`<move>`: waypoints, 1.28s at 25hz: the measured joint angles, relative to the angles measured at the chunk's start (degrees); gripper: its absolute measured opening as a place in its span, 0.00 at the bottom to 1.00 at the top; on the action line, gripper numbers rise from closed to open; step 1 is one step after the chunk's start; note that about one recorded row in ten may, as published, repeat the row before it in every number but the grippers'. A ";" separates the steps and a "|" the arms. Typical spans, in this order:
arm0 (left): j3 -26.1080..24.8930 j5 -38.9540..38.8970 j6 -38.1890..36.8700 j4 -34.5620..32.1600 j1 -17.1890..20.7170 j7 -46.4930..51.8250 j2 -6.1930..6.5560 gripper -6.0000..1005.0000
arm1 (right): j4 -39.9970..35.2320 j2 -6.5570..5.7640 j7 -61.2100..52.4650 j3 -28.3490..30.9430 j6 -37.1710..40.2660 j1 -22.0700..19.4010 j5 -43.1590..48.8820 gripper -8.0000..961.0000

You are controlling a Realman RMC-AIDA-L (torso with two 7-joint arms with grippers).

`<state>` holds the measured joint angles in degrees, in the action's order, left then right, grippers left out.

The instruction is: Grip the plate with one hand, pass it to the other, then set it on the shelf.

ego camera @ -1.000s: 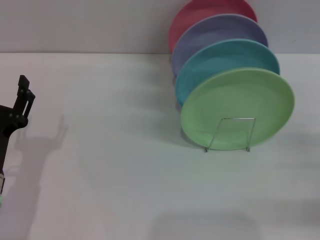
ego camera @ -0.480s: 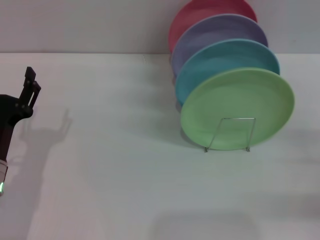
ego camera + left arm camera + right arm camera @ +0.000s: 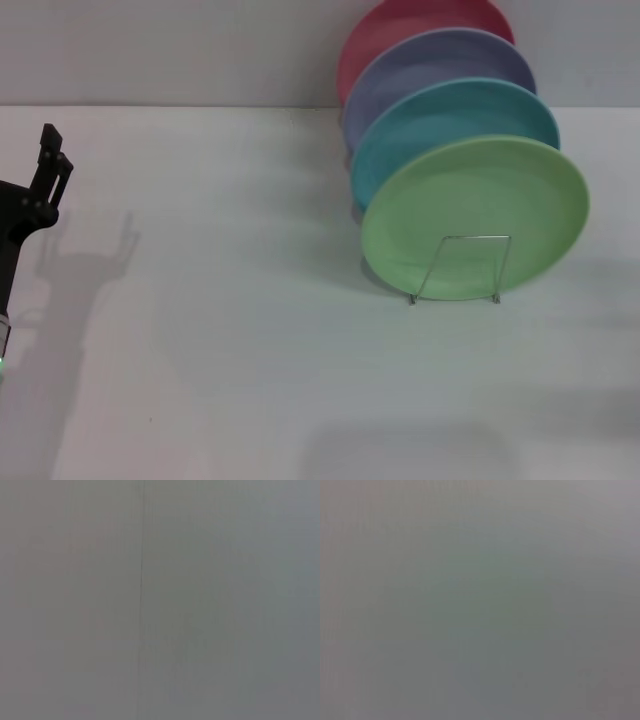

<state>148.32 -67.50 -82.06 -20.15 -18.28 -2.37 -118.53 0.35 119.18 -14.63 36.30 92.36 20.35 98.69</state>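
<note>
Plate racked, nothing left to place

Green plate (image 3: 475, 215) already upright in the front slot of the shelf (image 3: 455, 268), right of the worktop's (image 3: 250, 350) centre. Left tool (image 3: 50, 170) at the left edge, empty, apparently released. Right tool out of sight.

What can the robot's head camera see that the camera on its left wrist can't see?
Only the head view shows things: the light green plate standing at the front of the wire rack, with a blue plate, a purple plate and a pink plate lined up behind it, plus the left gripper at the table's left edge. Only the left wrist view shows a thin dark line on a plain grey surface. Both share nothing that I can make out.
</note>
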 joint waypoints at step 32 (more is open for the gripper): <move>-0.22 0.00 -0.47 2.31 -0.79 -0.63 -0.11 0.81 | 2.58 0.04 3.12 -0.53 -0.81 -0.21 0.12 0.76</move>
<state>148.09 -67.50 -82.53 -17.84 -19.07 -2.99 -118.64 2.93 119.22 -11.51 35.77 91.55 20.14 98.82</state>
